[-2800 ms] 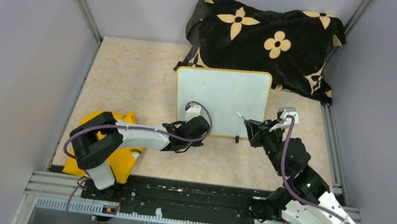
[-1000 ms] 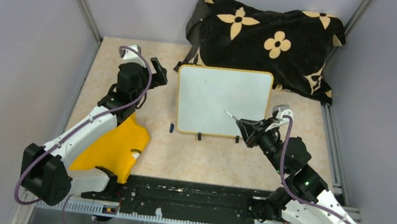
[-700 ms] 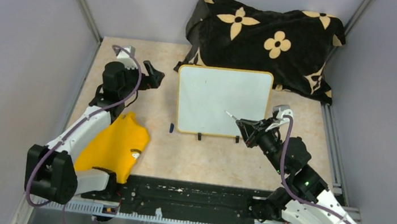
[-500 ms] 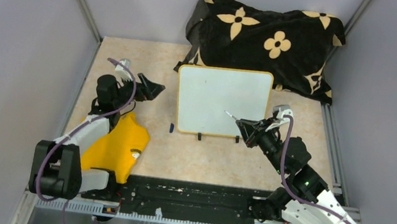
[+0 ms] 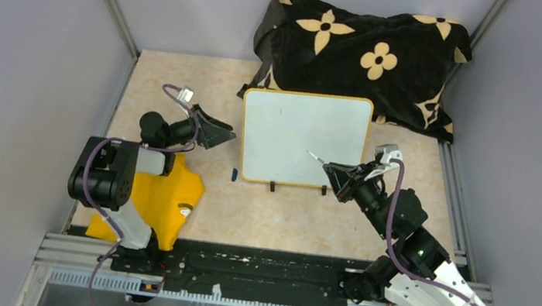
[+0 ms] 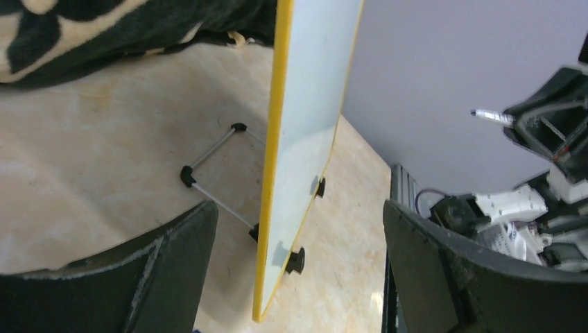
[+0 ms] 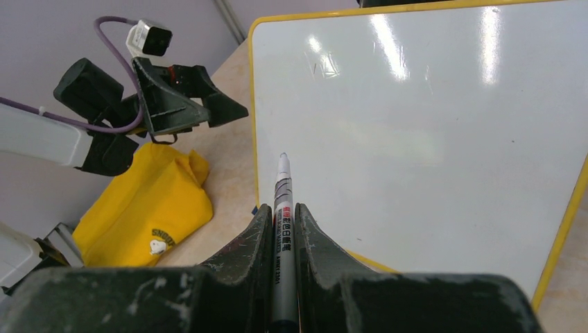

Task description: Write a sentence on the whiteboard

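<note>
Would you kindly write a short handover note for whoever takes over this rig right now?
Left hand: open, empty, beside the left edge of the whiteboard.
Right hand: shut on the marker, bare tip aimed at the board, not touching.
The whiteboard stands upright on its feet before the black flowered cloth.
Done: marker gripped.
Left: the whole sentence; no writing shows yet.
</note>
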Robot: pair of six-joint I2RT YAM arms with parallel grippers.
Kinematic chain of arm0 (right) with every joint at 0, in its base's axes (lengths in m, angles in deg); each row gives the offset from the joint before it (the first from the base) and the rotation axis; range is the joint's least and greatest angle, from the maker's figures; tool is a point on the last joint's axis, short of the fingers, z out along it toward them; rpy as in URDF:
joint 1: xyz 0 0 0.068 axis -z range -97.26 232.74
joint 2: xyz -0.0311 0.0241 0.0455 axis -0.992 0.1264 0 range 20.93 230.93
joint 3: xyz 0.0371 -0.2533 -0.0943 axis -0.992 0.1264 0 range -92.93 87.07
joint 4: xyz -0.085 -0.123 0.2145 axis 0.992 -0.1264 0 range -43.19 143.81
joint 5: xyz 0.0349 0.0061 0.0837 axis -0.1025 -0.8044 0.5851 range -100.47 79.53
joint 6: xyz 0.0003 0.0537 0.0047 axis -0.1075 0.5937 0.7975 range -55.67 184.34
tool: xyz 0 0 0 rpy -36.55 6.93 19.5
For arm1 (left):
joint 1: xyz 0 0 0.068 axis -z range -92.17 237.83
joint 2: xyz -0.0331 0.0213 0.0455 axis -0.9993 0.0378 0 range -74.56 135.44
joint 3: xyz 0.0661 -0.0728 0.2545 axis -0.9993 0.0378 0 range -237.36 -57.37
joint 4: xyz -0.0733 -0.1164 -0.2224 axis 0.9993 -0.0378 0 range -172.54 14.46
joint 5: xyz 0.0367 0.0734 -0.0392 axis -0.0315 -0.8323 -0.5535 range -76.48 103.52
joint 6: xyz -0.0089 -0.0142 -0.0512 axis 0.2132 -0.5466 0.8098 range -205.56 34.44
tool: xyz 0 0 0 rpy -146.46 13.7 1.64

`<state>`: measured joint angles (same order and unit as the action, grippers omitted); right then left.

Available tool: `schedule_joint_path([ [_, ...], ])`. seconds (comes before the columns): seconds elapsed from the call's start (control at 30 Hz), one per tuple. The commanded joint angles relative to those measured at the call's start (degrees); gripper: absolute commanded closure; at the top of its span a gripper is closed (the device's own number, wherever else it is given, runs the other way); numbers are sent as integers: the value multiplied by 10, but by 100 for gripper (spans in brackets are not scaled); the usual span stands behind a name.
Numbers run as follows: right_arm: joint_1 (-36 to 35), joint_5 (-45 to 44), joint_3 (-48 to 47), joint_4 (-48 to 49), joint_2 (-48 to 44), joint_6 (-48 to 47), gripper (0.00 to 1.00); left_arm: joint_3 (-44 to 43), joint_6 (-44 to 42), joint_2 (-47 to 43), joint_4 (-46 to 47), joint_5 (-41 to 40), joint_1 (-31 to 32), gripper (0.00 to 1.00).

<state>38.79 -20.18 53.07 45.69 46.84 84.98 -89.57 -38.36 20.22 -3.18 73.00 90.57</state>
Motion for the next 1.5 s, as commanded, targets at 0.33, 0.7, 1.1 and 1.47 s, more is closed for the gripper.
schedule_joint_path([
  [0.33, 4, 10, -11, 50, 40, 5, 100, -71, 82, 178, 303, 109, 10, 26],
  [0.7, 4, 15, -16, 63, 75, 12, 100, -104, 53, 207, 303, 131, 46, 35],
  [1.1, 4, 20, -18, 75, 92, 23, 100, -120, 49, 222, 303, 145, 57, 52],
  [1.47, 4, 29, -20, 90, 111, 34, 100, -124, 49, 221, 303, 146, 63, 55],
])
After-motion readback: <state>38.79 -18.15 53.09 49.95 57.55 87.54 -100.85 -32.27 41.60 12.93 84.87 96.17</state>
